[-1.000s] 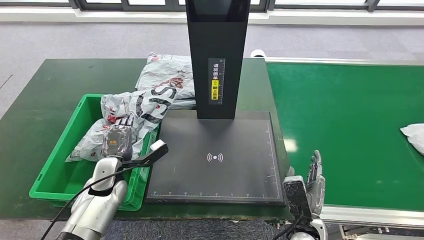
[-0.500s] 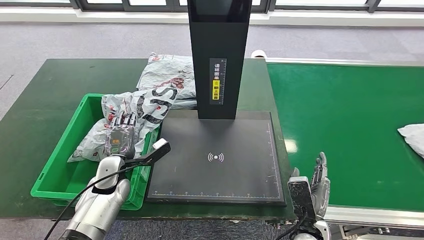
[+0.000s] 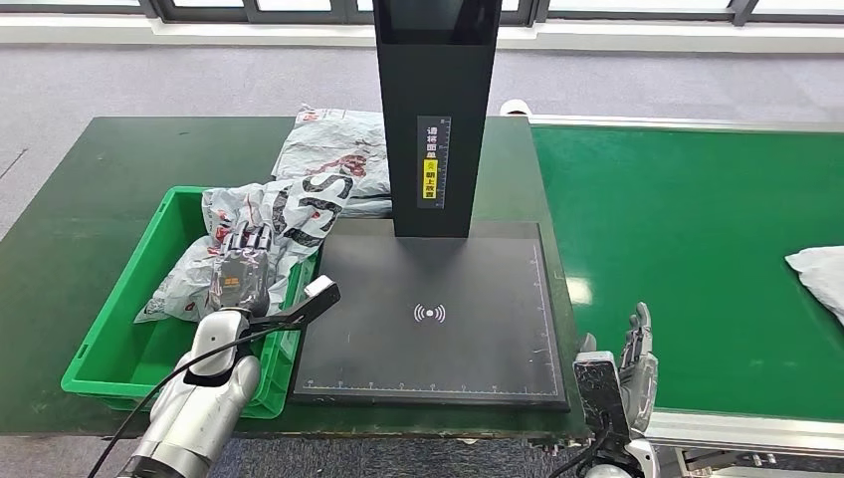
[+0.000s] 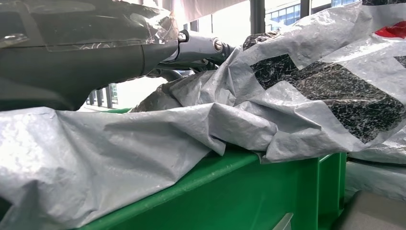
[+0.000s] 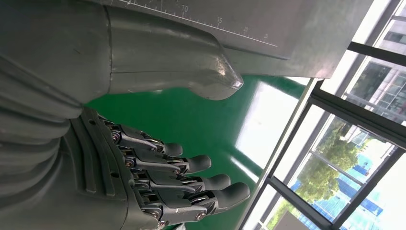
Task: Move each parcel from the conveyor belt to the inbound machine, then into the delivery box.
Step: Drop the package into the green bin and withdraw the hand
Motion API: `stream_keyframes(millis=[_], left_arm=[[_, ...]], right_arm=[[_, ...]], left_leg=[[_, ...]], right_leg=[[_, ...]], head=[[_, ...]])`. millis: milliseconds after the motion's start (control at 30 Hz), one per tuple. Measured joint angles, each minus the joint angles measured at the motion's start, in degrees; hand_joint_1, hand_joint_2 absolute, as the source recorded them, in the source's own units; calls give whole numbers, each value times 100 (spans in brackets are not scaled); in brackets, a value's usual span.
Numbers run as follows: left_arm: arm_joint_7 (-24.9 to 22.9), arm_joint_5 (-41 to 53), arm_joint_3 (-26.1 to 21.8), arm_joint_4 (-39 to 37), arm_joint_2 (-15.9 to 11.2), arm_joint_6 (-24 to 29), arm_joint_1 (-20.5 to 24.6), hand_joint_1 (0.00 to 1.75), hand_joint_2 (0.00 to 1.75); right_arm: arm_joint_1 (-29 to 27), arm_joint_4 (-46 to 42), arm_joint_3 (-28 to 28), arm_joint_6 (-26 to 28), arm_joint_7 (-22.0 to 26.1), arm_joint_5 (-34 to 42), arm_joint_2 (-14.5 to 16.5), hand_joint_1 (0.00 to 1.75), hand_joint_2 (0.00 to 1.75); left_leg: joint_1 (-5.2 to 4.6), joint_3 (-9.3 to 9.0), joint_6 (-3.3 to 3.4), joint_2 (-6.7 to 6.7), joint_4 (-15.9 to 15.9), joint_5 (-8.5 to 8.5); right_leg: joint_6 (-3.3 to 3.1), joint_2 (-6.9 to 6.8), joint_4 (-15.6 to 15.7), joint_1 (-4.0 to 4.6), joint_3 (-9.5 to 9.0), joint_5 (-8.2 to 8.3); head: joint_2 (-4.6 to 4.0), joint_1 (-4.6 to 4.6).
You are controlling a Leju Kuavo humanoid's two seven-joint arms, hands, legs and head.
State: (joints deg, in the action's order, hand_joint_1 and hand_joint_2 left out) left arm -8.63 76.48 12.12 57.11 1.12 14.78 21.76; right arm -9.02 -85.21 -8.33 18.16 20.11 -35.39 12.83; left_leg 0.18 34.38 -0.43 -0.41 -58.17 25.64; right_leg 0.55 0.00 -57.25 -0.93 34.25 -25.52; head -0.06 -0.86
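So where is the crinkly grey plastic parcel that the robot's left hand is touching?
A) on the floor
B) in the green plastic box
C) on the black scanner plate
B: the crinkly grey plastic parcel lies in the green plastic box, spilling over its rim, with the left hand resting on it.

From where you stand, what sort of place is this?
Likely a parcel sorting station in a logistics or demo hall: a green conveyor belt carries a parcel, a black inbound machine stands beside it, and a green delivery box holds bagged parcels.

high head view, two close wrist views
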Motion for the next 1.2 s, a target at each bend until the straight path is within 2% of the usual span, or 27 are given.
stream_keyframes(millis=[167,233,267,300,400,433,467,533,567,733,1200], left_arm=[[13,-10,-1,1,7,9,1,0,175],[273,-266,-62,77,71,198,-10,0,175],[635,-634,-178,190,129,463,-31,0,175],[1269,-1297,-361,367,194,816,-55,0,175],[3608,-4485,-915,975,307,1597,-91,0,175],[4052,-5531,-1004,1120,331,1671,-90,0,175],[4228,-6370,-1059,1230,353,1720,-90,0,175],[4143,-7337,-1122,1361,388,1811,-105,0,175],[4048,-7381,-1138,1391,398,1848,-119,0,175],[3988,-6263,-1173,1416,413,1982,-146,0,175],[3950,-6034,-1240,1408,433,2168,-146,0,175]], right_arm=[[0,-1,0,-4,5,5,0,0,175],[1,-1,0,-54,76,87,0,0,175],[4,0,0,-79,133,156,0,0,175],[14,4,0,-91,192,235,0,0,175],[88,29,1,-27,268,363,-2,0,175],[109,39,2,-6,273,380,-3,0,175],[122,47,4,13,275,392,-3,0,175],[132,61,10,42,275,408,-4,0,175],[135,65,13,56,275,413,-4,0,175],[146,73,17,104,275,426,-5,0,175],[229,139,29,131,273,439,-9,0,175]], left_leg=[[0,0,0,0,0,0],[0,2,1,-2,0,-1],[0,6,2,-4,0,-3],[1,11,3,-8,0,-5],[1,15,3,-14,-1,-7],[0,12,3,-13,-1,-5],[0,11,3,-13,-1,-4],[2,13,4,-14,0,-2],[3,14,4,-15,0,-2],[5,14,3,-10,0,-3],[5,14,3,-1,0,-3]], right_leg=[[0,0,0,0,0,0],[0,-1,-1,-1,0,1],[1,-3,-2,0,2,1],[2,-4,-3,1,4,3],[4,-3,-2,1,7,4],[4,-1,-2,0,7,4],[5,-1,-1,0,7,3],[4,-3,0,3,8,0],[4,-5,0,5,8,-1],[2,0,-2,7,9,0],[2,7,-2,7,13,0]], head=[[0,-1],[0,-1],[-1,0],[-1,1],[0,1],[0,-1],[-1,-1],[-1,-1],[-1,-1],[1,1],[1,0]])
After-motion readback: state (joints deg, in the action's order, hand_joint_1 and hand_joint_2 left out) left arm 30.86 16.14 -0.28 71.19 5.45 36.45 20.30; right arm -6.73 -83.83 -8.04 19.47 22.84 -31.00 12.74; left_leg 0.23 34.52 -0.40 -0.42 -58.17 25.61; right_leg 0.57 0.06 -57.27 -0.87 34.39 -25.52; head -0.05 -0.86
